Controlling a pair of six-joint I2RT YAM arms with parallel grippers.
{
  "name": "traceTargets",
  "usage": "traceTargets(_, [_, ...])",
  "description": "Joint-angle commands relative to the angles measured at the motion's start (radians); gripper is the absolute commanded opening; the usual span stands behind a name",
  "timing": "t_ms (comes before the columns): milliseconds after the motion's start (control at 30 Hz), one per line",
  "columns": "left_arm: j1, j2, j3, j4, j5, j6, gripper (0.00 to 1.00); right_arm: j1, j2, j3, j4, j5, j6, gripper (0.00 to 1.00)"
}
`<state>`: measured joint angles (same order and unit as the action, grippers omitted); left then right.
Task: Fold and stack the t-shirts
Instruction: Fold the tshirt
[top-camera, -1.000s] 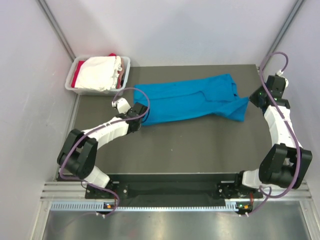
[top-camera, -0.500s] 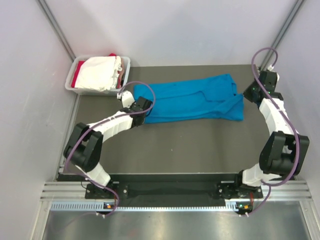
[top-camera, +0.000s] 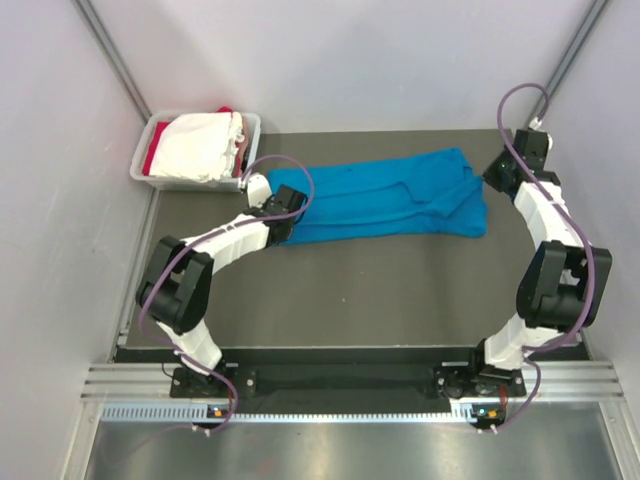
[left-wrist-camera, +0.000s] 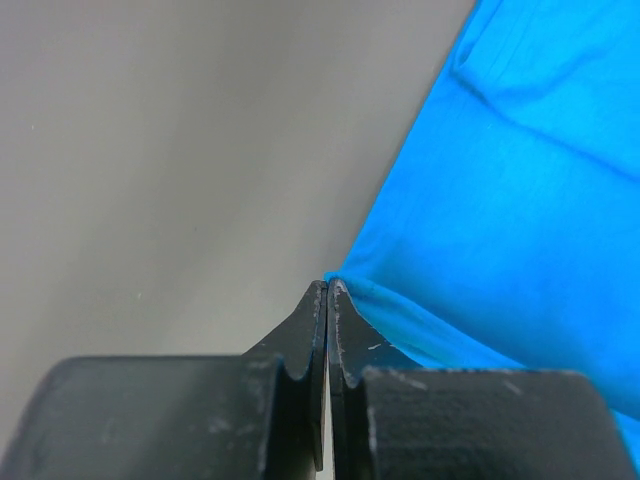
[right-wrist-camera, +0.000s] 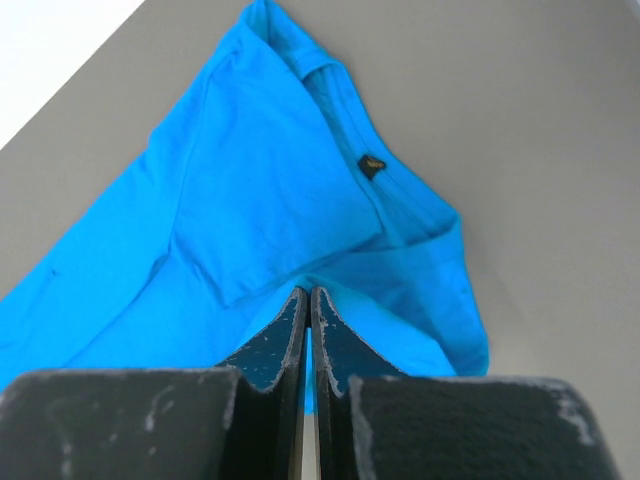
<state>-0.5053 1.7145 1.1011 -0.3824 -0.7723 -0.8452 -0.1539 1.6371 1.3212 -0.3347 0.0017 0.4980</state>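
A bright blue t-shirt lies lengthwise across the back of the dark table, doubled over on itself. My left gripper is shut on the shirt's left corner; in the left wrist view the cloth bunches at the closed tips of that gripper. My right gripper is shut on the shirt's right end. In the right wrist view the blue cloth drapes around the closed tips of the right gripper, and a small dark neck label shows. White and red t-shirts lie in the tub.
The pale grey plastic tub stands at the back left corner, just left of the left gripper. White walls close in the table on three sides. Dark tabletop stretches between the shirt and the arm bases.
Both grippers have moved toward the back of the table, carrying the shirt's near edge with them. The right sleeve end that stuck out has been drawn in; the shirt looks narrower.
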Motion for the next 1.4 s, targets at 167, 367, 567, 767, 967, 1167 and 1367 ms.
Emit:
traceTargets(167, [0.024, 0.039, 0.078, 0.057, -0.033, 0.049, 0.0, 0.034, 0.067, 0.104, 0.048, 0.001, -0.016, 0.0])
traceTargets(367, [0.05, 0.056, 0.086, 0.082, -0.013, 0.063, 0.0, 0.036, 0.102, 0.141, 0.062, 0.001, -0.019, 0.0])
traceTargets(567, [0.063, 0.074, 0.095, 0.1, -0.007, 0.083, 0.0, 0.04, 0.145, 0.174, 0.069, 0.001, -0.018, 0.0])
traceTargets(767, [0.071, 0.086, 0.1, 0.116, 0.001, 0.089, 0.0, 0.051, 0.187, 0.217, 0.072, -0.026, -0.027, 0.0])
traceTargets(967, [0.079, 0.103, 0.105, 0.122, 0.005, 0.089, 0.0, 0.065, 0.242, 0.289, 0.056, -0.026, -0.039, 0.0])
traceTargets(1167, [0.083, 0.111, 0.111, 0.126, 0.002, 0.092, 0.0, 0.08, 0.299, 0.351, 0.039, -0.028, -0.058, 0.0])
traceTargets(1367, [0.088, 0.117, 0.109, 0.128, 0.007, 0.089, 0.0, 0.096, 0.36, 0.435, 0.02, -0.028, -0.072, 0.0])
